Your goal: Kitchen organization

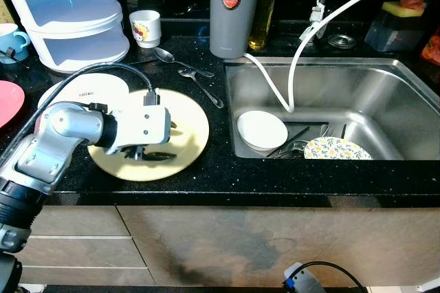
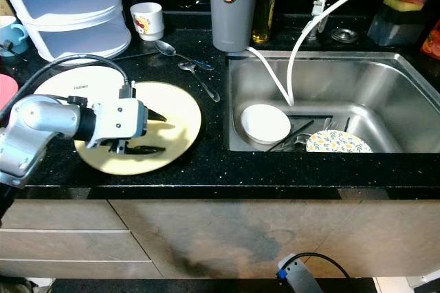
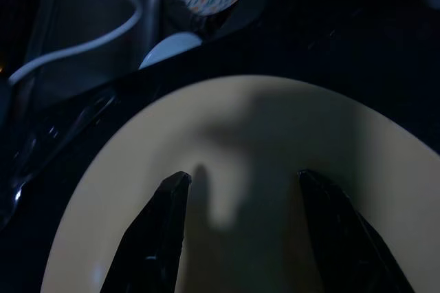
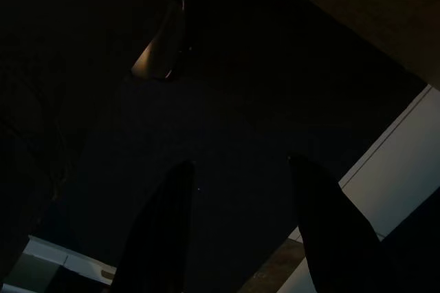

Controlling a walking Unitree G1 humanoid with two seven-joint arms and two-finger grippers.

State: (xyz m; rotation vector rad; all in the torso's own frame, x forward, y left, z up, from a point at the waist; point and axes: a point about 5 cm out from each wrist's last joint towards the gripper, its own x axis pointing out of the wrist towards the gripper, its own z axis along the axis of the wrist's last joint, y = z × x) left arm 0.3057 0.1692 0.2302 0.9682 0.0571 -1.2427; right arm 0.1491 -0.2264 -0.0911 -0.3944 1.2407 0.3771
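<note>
A round cream plate (image 1: 187,120) lies flat on the black counter, left of the sink. My left gripper (image 1: 165,142) hovers low over it, open, with one black fingertip (image 3: 177,181) on each side of the plate's middle and nothing between them. A white plate (image 1: 89,89) lies partly under the cream one, behind my arm. In the sink (image 1: 385,93) rest a white bowl (image 1: 261,129) and a flower-patterned plate (image 1: 337,148) with some utensils. My right gripper (image 4: 239,162) hangs idle in the dark, fingers apart.
Two spoons (image 1: 199,81) lie on the counter between the cream plate and a grey thermos (image 1: 234,7). A small printed cup (image 1: 146,28), plastic drawers (image 1: 72,18), a blue mug (image 1: 8,38) and a pink plate (image 1: 8,100) stand at the left. A white hose (image 1: 302,45) drops into the sink.
</note>
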